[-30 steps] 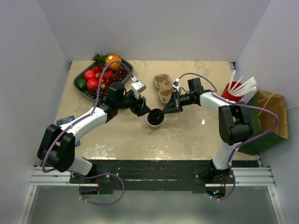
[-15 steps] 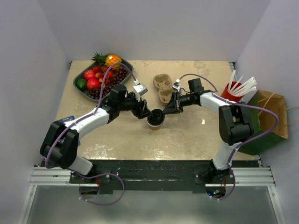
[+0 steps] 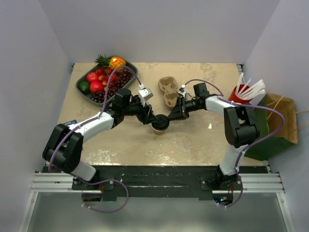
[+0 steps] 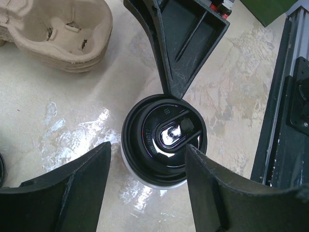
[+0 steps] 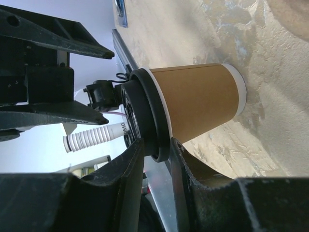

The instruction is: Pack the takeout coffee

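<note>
From above, one takeout coffee [image 3: 160, 124] stands upright on the desk [image 3: 193, 140], near its middle, just in front of the pulp carrier [image 3: 168, 91], whose two wells look empty. The left claw [image 3: 148, 117] reaches it from one side and the right claw [image 3: 172, 115] from the other. The green and kraft bag [image 3: 275, 123] stands off the right edge of the desk, well apart from the cup. As I judge it, the lid is on, but the cup is in neither the carrier nor the bag, so the packing itself is not yet done; no second cup can be seen. At the left wrist, the black lid [image 4: 164, 137] is seen straight down, round and glossy, seated level on the white rim. The left claw [image 4: 147, 152] is part open above the lid, with bare desk between one finger and the cup wall, so it grips nothing. From the right claw, one finger [image 4: 186, 43] comes down to the lid's far edge. At the right wrist, the cup wall [image 5: 198, 99] is plain kraft tan with a white foot, uncrushed, base flat on the desk. The right claw [image 5: 155, 154] has the lid's rim [image 5: 145, 116] between its fingers; whether it pinches the rim or merely flanks it I cannot tell.
</note>
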